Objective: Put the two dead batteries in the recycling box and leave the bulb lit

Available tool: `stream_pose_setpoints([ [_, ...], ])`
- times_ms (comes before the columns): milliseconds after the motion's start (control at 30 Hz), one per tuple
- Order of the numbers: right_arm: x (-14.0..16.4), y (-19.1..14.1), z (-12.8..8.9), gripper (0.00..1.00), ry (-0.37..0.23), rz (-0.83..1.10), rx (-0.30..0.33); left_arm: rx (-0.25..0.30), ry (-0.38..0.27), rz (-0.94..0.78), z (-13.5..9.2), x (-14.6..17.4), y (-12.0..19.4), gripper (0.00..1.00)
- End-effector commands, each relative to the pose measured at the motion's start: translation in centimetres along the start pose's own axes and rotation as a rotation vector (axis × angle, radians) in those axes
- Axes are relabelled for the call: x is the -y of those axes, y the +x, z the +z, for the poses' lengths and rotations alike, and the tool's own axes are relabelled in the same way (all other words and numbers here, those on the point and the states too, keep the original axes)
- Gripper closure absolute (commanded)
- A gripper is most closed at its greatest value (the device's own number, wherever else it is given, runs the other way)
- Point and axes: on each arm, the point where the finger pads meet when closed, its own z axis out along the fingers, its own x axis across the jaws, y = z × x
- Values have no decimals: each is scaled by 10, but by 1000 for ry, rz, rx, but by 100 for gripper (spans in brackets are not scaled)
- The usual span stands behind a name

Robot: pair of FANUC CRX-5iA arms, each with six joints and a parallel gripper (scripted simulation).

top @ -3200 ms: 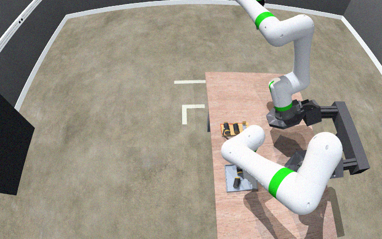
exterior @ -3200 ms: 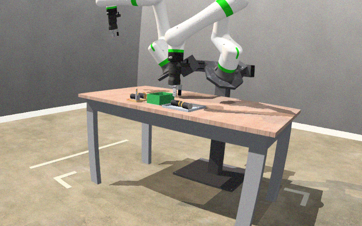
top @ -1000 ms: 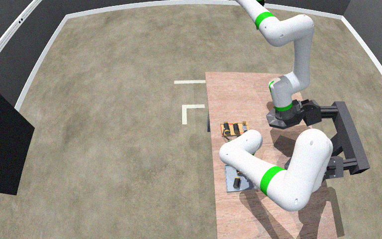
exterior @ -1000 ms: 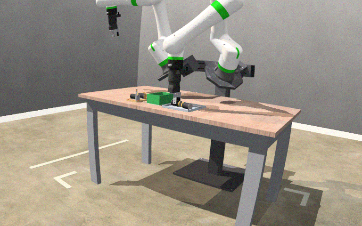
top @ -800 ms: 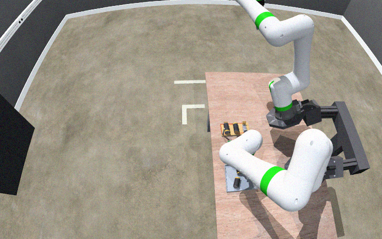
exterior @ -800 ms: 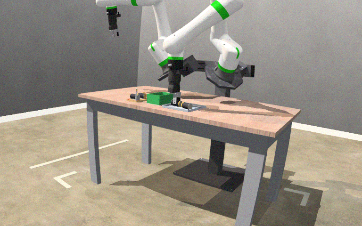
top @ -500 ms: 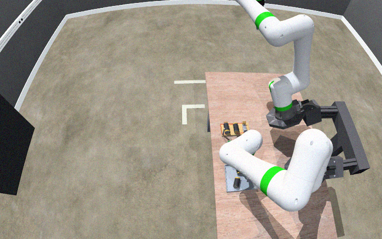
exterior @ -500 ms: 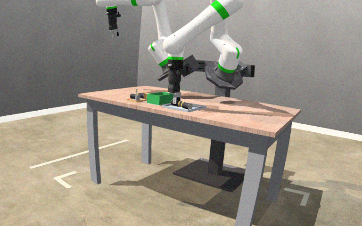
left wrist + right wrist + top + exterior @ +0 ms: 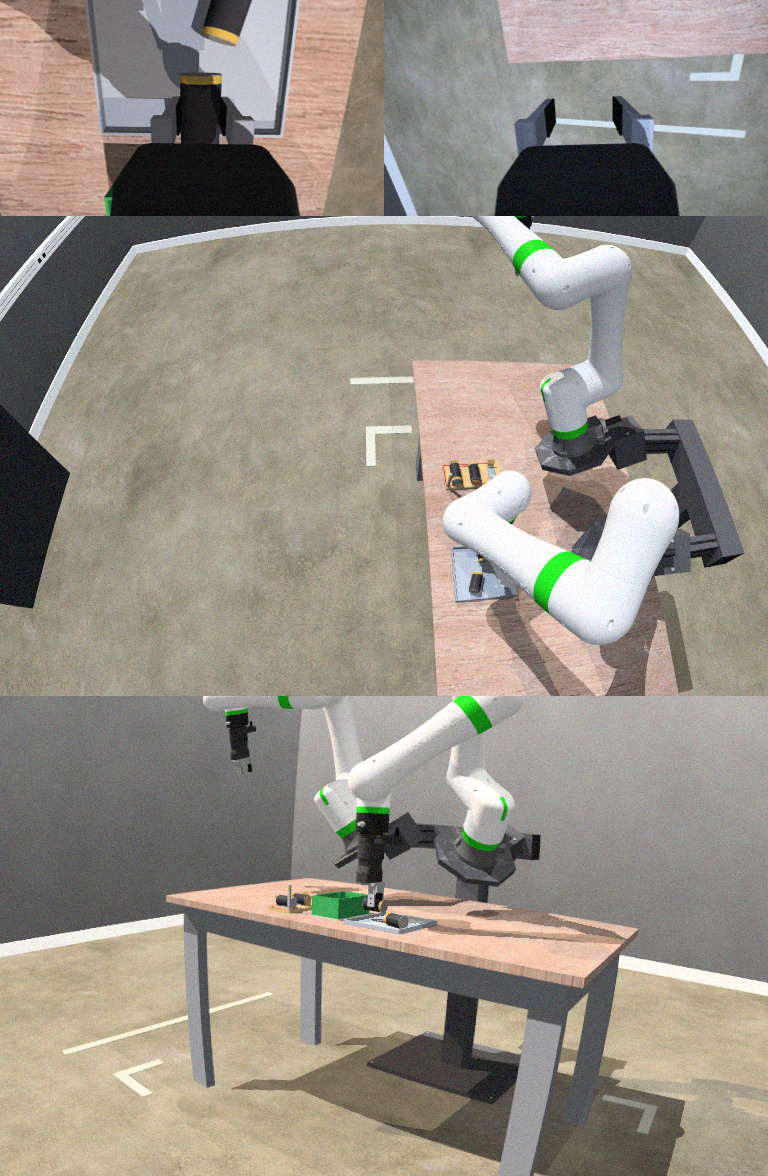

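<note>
And the left gripper [image 9: 374,900] [image 9: 200,108] has its battery [image 9: 201,108] — pinched around the black body, gold-banded end poking out beyond the pads, clear of the tray [image 9: 419,925] [image 9: 100,90] [image 9: 456,589] floor by the look of the exterior view! The second battery [image 9: 395,920] [image 9: 227,20] [image 9: 476,582] lies on its side in that tray, near the carried one, while the green recycling box [image 9: 339,906] [image 9: 108,206] stands upright just beside. Over at the holder board [image 9: 466,478] [image 9: 290,909], two more black cells lie side by side; whether the bulb is lit, we can't tell from here. The right gripper [image 9: 583,109] [image 9: 244,768] is out wide, fingers spread with nothing between them, well away from it all. Now for the craft: this looks like a lift out of the tray, so straight up first, grip steady, battery level, no sideways drift until it tops the box wall — a clipped rim could tip the box. And is this one dead? Nothing on its casing says so, so best be sure before any drop.
</note>
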Motion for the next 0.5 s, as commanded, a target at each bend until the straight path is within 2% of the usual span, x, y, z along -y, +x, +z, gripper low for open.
stream_pose_setpoints([
  [0,0,0,-1,0,-2,1,1,-1,-1,-1,-14,0,0,43],
  [333,0,0,-1,0,-2,1,1,-1,-1,-1,-19,0,0,43],
  [400,0,0,-1,0,-2,1,1,-1,-1,-1,-30,0,0,43],
  [467,0,0,-1,0,-2,1,1,-1,-1,-1,-55,0,0,43],
])
